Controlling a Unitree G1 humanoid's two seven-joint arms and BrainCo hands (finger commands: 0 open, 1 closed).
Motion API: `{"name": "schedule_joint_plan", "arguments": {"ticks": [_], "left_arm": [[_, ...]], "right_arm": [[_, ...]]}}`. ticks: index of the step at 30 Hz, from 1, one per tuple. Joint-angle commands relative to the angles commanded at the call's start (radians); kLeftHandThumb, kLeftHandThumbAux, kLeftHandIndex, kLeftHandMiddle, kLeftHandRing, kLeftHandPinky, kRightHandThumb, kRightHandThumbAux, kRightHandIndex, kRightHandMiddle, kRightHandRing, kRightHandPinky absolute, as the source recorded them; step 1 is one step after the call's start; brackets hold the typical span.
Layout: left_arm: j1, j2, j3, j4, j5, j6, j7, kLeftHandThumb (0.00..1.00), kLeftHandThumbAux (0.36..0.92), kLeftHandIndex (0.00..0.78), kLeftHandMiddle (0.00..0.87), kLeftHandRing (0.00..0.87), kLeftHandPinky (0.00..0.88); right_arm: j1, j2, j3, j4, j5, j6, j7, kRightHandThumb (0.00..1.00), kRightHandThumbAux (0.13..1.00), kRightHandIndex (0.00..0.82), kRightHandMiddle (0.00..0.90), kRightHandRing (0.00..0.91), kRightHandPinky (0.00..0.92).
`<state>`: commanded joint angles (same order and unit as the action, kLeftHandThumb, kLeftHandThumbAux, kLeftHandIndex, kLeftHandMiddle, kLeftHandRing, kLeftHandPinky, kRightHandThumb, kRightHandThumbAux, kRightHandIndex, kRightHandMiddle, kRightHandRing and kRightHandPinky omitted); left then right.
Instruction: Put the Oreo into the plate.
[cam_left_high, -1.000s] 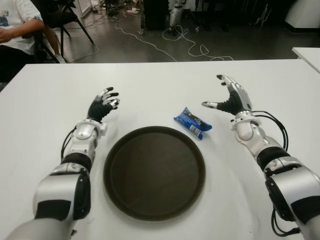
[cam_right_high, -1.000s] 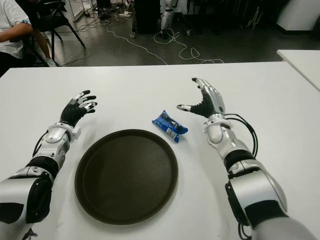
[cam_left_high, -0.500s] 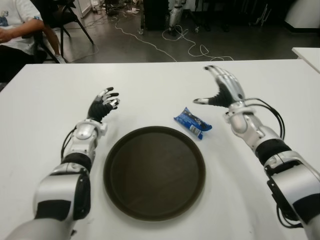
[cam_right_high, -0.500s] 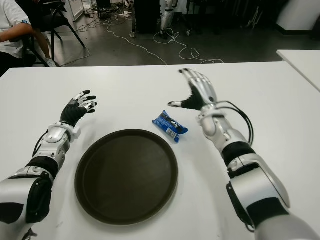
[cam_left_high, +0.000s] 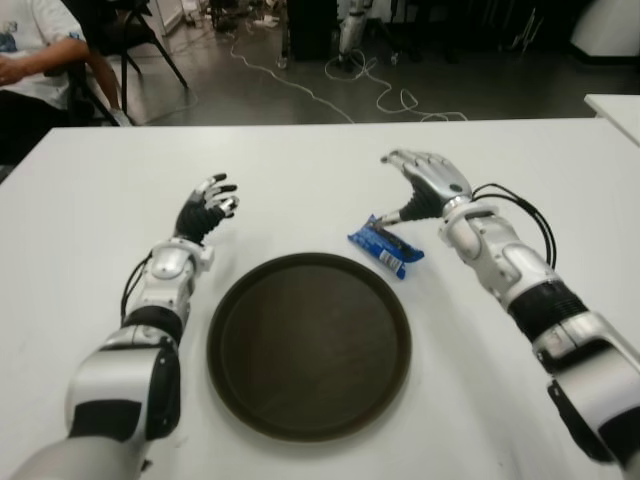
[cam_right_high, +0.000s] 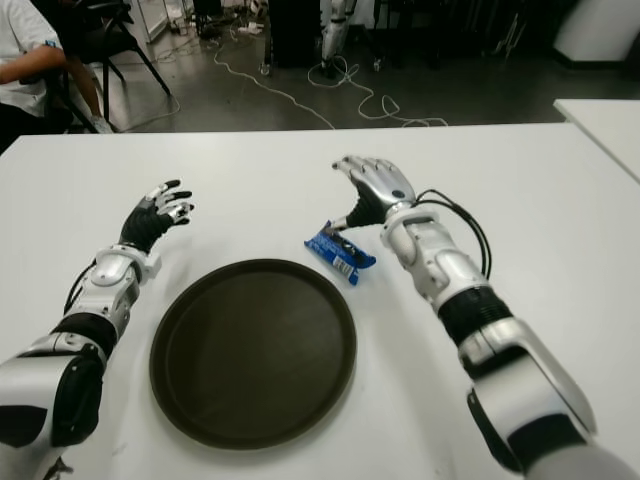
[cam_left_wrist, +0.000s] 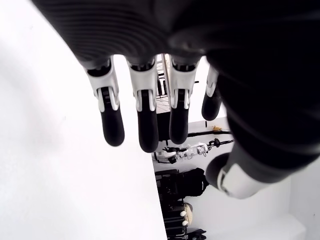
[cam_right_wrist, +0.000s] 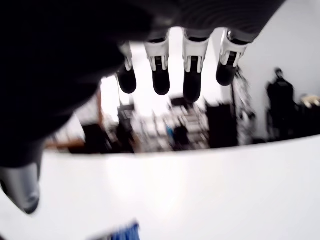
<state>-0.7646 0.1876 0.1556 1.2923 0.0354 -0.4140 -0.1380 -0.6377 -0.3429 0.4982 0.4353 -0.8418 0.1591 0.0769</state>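
Swung in and down since a second ago: right hand (cam_left_high: 425, 185), now palm-down just above the far end of the Oreo packet (cam_left_high: 385, 246), fingers spread and holding nothing, thumb tip close to the wrapper. Nearest, dark round plate (cam_left_high: 308, 344) on the white table (cam_left_high: 300, 160). Just beyond its right rim, the blue packet. Left of the plate, left hand (cam_left_high: 207, 208), fingers loosely apart, empty.

The right hand (cam_left_high: 425, 185) has swung in over the Oreo (cam_left_high: 385, 246), fingers spread.
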Motion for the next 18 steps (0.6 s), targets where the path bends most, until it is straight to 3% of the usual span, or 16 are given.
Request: {"name": "schedule_joint_plan", "arguments": {"ticks": [11,18], "left_arm": [[0.001,0.002,-0.006,-0.001,0.001,-0.002,0.001,0.109,0.695,0.117,0.209,0.217,0.234],[0.001,0.002,-0.005,0.001,-0.003,-0.001,0.0,0.103,0.689,0.122,0.216,0.223,0.239]], "right_arm": [[0.057,0.069,0.013,-0.153,-0.111,0.268,0.047,0.0,0.61,0.104,0.15,0.184,0.221],[0.063,0.093,0.034,-0.191,-0.161,0.356,0.079,0.0,0.595,0.132,0.18,0.227,0.279]]}}
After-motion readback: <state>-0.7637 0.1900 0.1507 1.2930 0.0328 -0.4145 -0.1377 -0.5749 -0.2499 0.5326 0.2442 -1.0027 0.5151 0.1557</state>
